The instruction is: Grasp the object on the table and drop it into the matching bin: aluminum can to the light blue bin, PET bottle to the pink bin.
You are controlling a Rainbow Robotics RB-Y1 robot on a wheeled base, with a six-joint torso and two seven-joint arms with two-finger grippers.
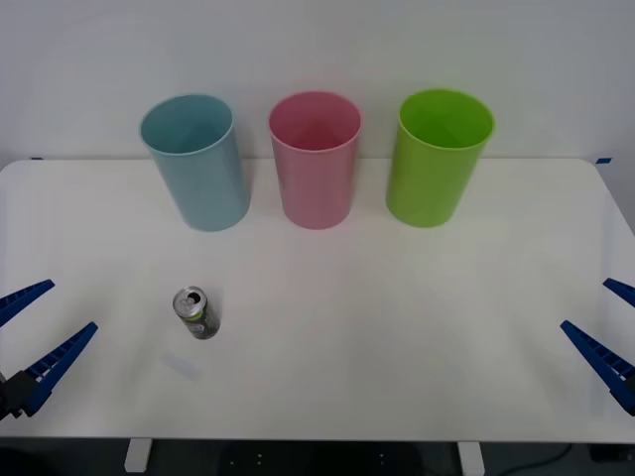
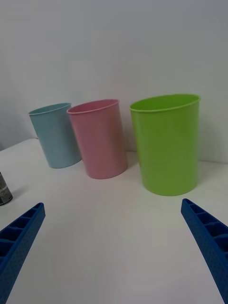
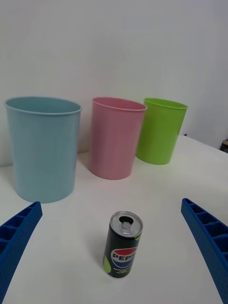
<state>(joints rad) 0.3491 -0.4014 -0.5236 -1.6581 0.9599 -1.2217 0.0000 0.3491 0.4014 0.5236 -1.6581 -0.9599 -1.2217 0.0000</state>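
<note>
Front view: your left gripper sits at the table's near left edge, fingers spread wide, holding nothing. The right gripper waits at the near right edge, also spread and empty. The can stands upright on the table, near the left gripper and well short of the bins. The blue bin, pink bin and green bin stand in a row at the far side, blue on the left. The can lies roughly in line with the blue bin.

Right wrist view: the right fingers frame bare tabletop. The green bin is nearest, then pink, then blue. A sliver of the can shows at the frame edge, well apart. Leave this arm parked.

Left wrist view: the can stands centred between the left fingers, ahead of them and not touched, opened top visible. The pink bin is straight behind it.

Step in hand, as I judge it: the reach. Advance the left gripper straight, keep the fingers level at mid-height, and clamp only once the can is fully between them; a light can tips easily if one finger touches first.
</note>
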